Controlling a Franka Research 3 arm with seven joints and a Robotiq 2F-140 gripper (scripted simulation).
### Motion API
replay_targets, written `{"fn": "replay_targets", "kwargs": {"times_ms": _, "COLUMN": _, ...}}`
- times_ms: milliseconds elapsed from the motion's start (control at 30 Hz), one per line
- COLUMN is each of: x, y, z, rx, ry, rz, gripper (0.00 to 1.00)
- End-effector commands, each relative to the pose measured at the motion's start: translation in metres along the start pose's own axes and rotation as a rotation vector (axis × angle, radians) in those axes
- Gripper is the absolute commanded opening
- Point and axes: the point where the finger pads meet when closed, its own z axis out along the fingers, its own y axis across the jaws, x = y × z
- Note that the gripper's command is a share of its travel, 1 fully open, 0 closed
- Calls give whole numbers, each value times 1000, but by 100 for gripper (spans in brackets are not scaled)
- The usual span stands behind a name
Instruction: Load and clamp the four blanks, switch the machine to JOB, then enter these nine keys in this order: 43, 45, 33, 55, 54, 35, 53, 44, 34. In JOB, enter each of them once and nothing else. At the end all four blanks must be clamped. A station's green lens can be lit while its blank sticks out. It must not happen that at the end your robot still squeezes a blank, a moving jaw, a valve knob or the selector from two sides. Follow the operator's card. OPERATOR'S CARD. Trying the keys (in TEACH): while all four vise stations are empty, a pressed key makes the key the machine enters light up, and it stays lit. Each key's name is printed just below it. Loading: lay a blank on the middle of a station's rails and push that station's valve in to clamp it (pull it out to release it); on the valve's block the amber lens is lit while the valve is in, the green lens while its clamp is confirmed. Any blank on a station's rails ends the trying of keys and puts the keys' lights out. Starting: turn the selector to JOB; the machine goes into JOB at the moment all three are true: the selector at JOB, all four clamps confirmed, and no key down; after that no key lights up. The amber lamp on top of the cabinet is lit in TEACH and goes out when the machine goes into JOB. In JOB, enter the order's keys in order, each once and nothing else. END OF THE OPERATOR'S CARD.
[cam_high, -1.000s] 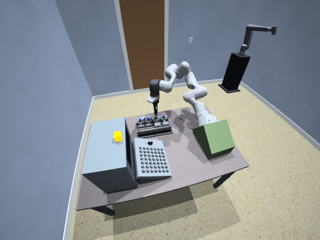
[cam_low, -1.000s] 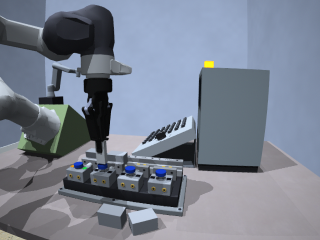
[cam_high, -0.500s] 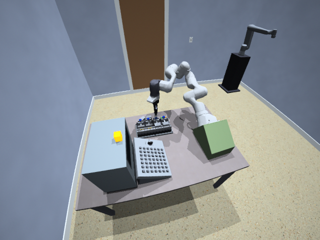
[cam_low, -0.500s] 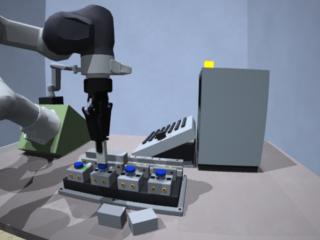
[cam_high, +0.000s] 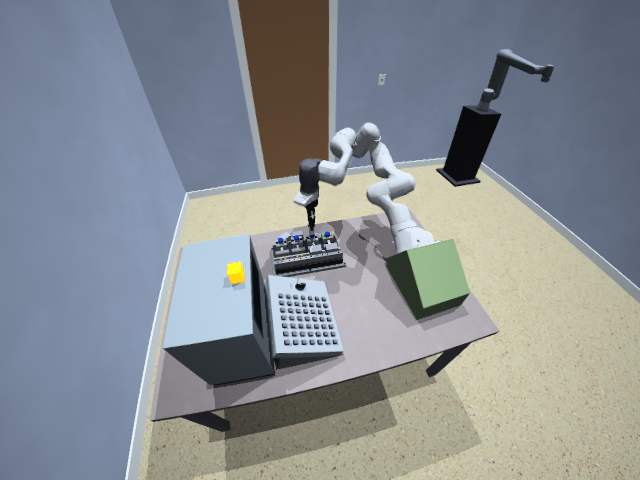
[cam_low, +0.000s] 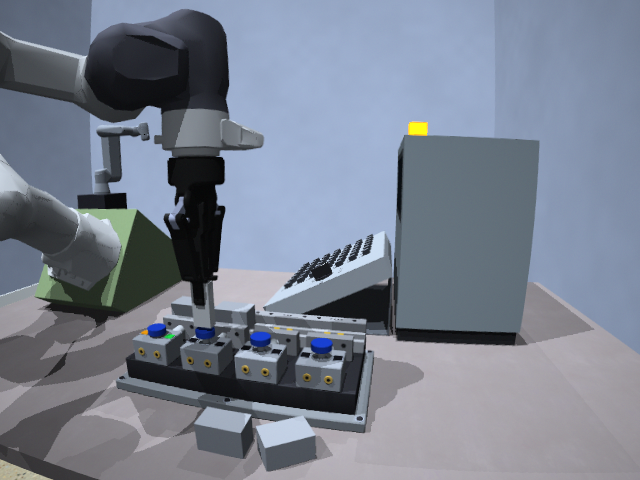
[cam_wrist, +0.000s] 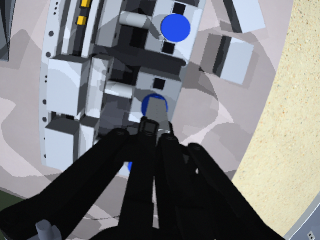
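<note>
My gripper is shut and empty, pointing down with its tips at the blue knob of the second valve. That valve's two lenses look dark. The leftmost valve in the exterior view has amber and green lit. The third valve and fourth valve are unlit. Blanks lie in the two left stations; the other two stations hold none. Two loose blanks lie before the fixture. The cabinet's amber lamp is lit.
The sloped key panel with its selector stands between the fixture and the tall cabinet. No key looks lit. A green wedge block stands by the arm's base.
</note>
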Motion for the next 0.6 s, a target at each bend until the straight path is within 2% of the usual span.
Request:
{"fn": "replay_targets", "kwargs": {"times_ms": 0, "x": 0, "y": 0, "z": 2, "rx": -3, "ry": -1, "rz": 3, "gripper": 0}}
{"fn": "replay_targets", "kwargs": {"times_ms": 567, "x": 0, "y": 0, "z": 5, "rx": -3, "ry": -1, "rz": 3, "gripper": 0}}
